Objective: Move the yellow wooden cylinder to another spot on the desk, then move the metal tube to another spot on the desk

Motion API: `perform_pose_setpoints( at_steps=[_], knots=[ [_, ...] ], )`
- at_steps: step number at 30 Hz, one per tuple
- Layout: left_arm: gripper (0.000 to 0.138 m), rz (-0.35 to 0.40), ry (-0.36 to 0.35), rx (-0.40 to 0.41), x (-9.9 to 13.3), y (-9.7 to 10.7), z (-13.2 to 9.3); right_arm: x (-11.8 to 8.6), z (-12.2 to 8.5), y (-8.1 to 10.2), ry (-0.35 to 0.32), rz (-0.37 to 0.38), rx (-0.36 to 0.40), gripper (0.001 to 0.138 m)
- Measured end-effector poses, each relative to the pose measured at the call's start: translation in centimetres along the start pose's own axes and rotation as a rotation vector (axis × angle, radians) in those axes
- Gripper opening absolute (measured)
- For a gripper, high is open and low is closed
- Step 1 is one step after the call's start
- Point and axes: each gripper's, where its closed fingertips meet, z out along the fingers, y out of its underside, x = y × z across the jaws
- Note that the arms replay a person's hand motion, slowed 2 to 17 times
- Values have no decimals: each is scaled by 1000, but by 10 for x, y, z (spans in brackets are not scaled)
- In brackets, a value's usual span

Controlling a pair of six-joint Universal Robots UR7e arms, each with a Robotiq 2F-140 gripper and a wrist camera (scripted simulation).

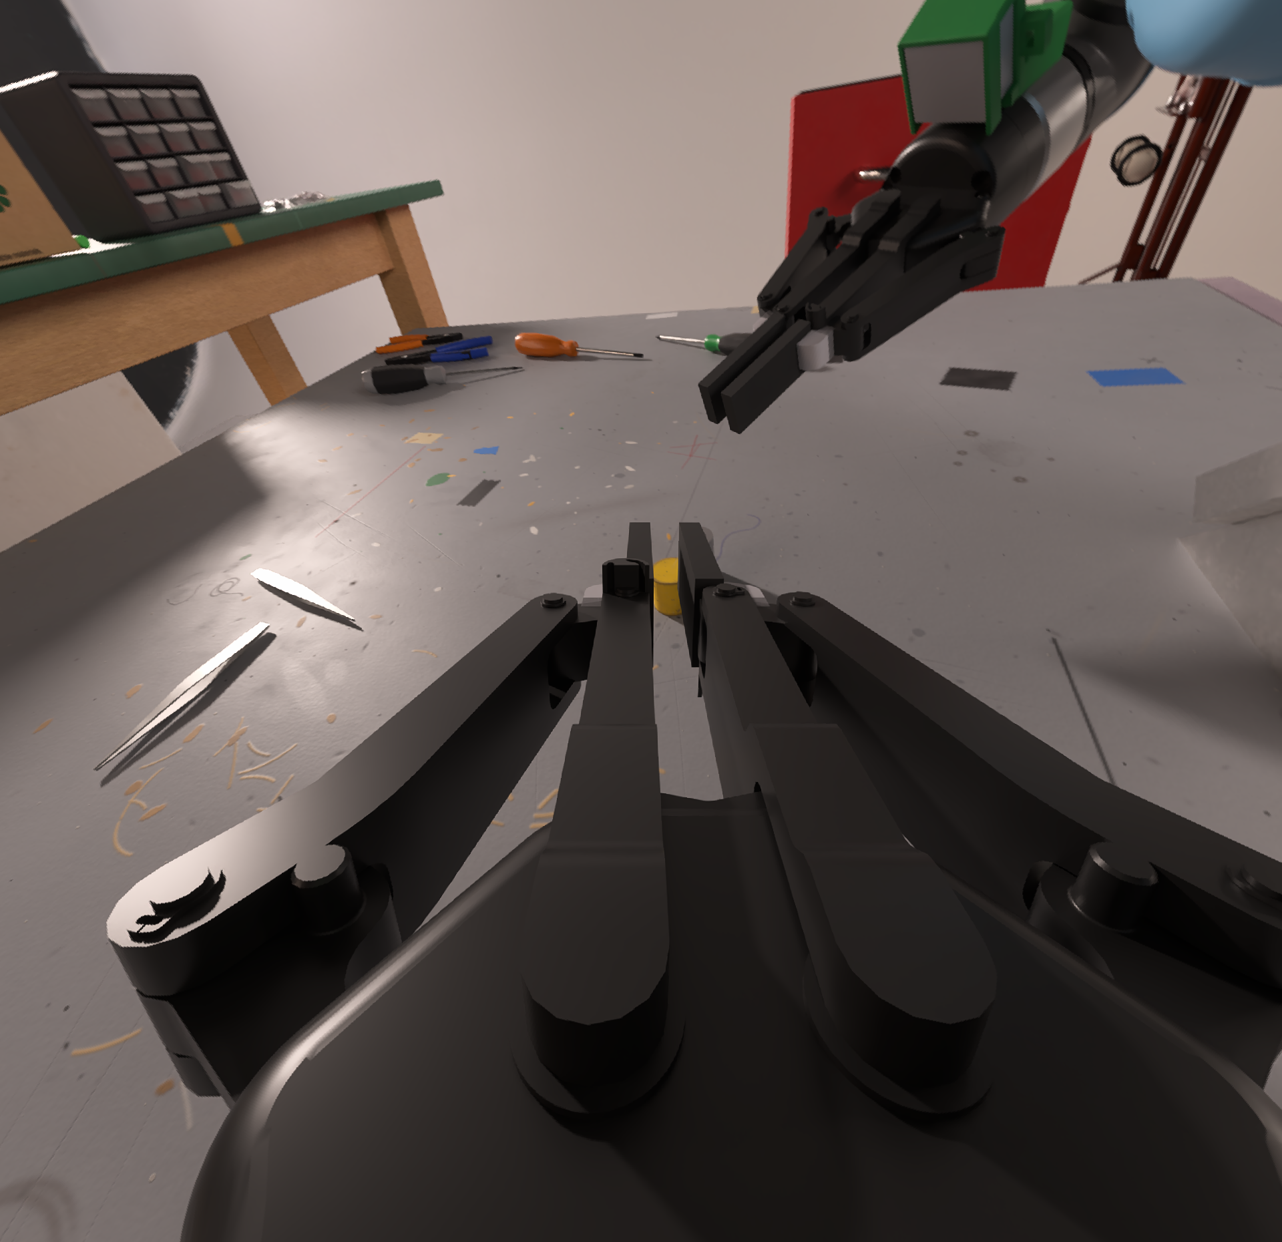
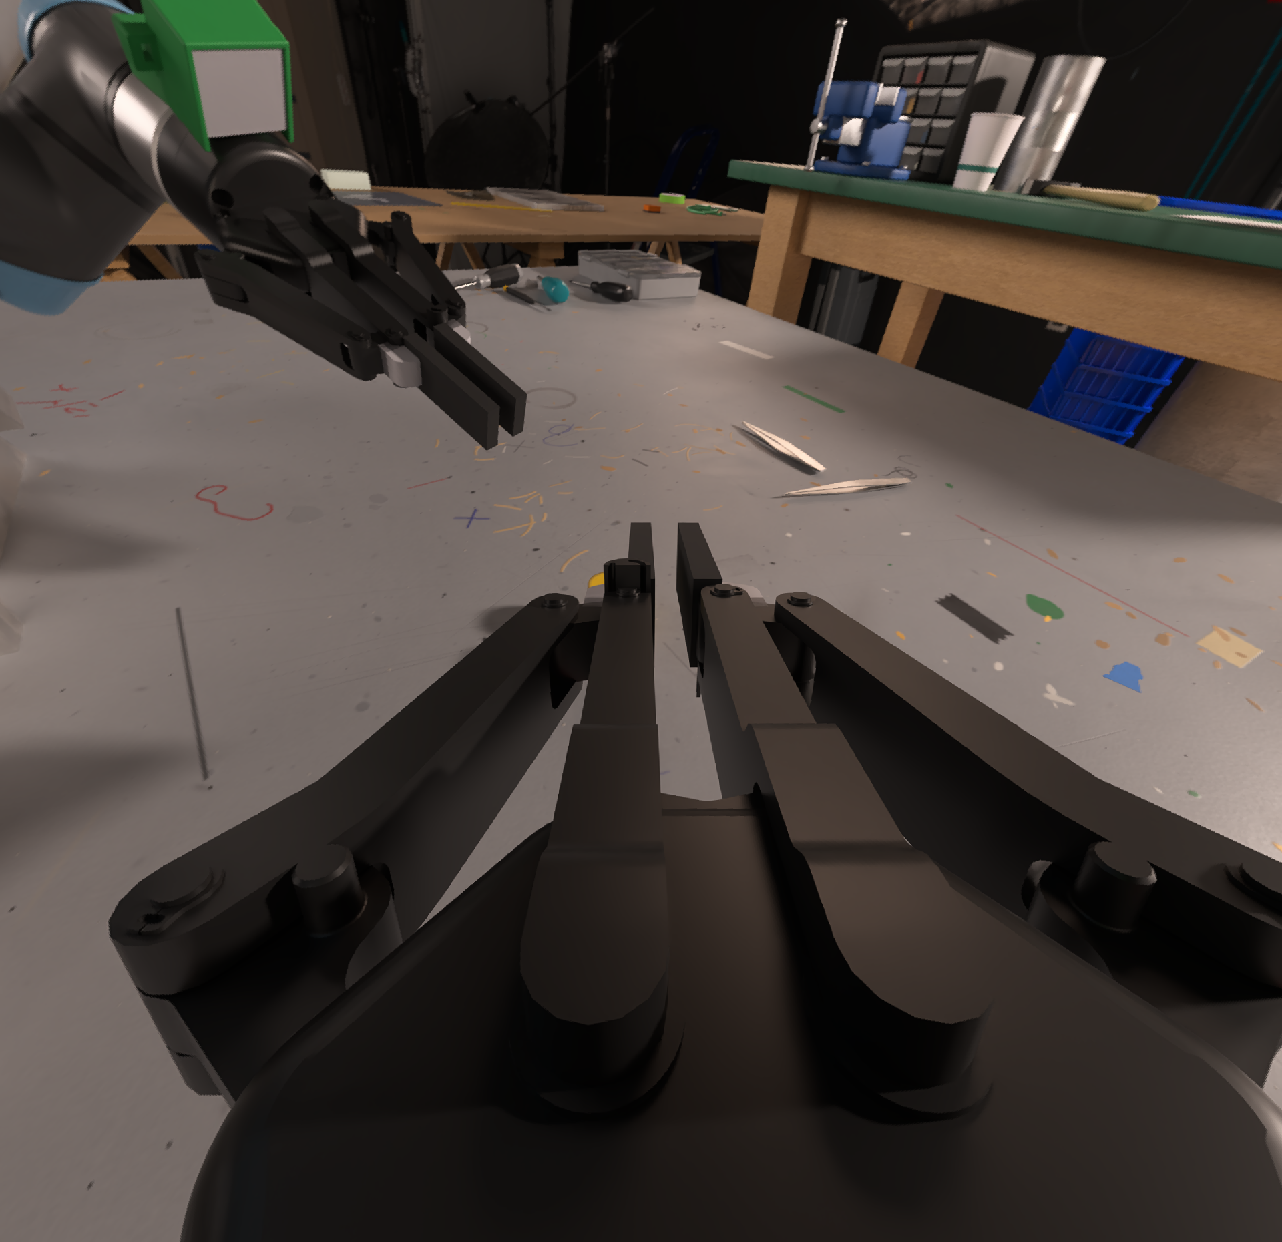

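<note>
Yellow wooden cylinder point(image 1: 667, 586) stands upright on my grey, paint-flecked bench point(image 1: 902, 515), beyond the left pincer point(image 1: 666, 549), whose fingers are nearly together, empty. Right pincer point(image 2: 664, 549) likewise. Metal tube point(image 2: 191, 692) lies apart; green-topped workbenches point(image 2: 1040, 210) behind.

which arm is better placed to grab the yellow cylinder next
Left, probably. In its wrist view the yellow cylinder stands on the desk straight beyond the left pincer; the right pincer sees only a yellow sliver beside its finger.
</note>
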Motion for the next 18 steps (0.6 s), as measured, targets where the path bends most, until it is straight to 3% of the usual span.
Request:
perform_pose_setpoints(
  at_steps=[8,18],
  knots=[
    [12,46,68,-69,18,17,1,-15,-3,19,-70,-21,-65,10],
    [23,73,144,-141,33,33,1,-27,-5,39,-144,-48,-150,15]
  ],
)
